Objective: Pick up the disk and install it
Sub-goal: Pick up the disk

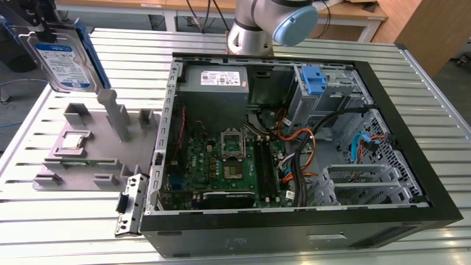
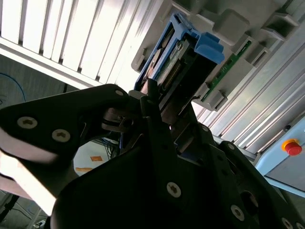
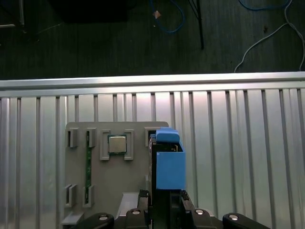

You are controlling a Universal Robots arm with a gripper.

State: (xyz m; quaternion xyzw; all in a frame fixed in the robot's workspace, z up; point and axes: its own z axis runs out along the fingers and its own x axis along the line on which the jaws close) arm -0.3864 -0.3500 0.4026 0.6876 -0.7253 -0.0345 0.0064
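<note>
The gripper (image 3: 164, 204) sits closest in both wrist views, its jaws closed on the disk (image 3: 169, 164), one on each flat face. The disk hangs below them edge-on, and the blue end of its carrier points down toward the grey tray (image 3: 128, 176).

In the exterior view the disk (image 1: 63, 61) is held at the far end of the table (image 1: 44, 221), at the exterior view's left. It stands upright, its long axis close to vertical and leaning slightly. Its white-and-blue label faces the camera and the blue carrier frames its edges. Its lower end is over the far part of the tray (image 1: 96, 146); I cannot tell whether the two touch.

The tray holds a square chip (image 3: 116, 143) in a framed pocket and a green memory stick (image 3: 88, 162) on edge in a narrow slot beside it.

The open computer case (image 1: 294, 226) lies on its side to the exterior view's right of the tray, well apart from the disk. Inside it, a grey power supply (image 1: 220, 80) sits at the far wall and a green circuit board (image 1: 228, 165) covers the floor. A blue bracket (image 1: 315, 83) sits in the metal cage at the far right corner. Orange and black cables (image 1: 309, 138) run between board and cage. The arm (image 1: 257, 27) rises just beyond the case's far wall.
</note>
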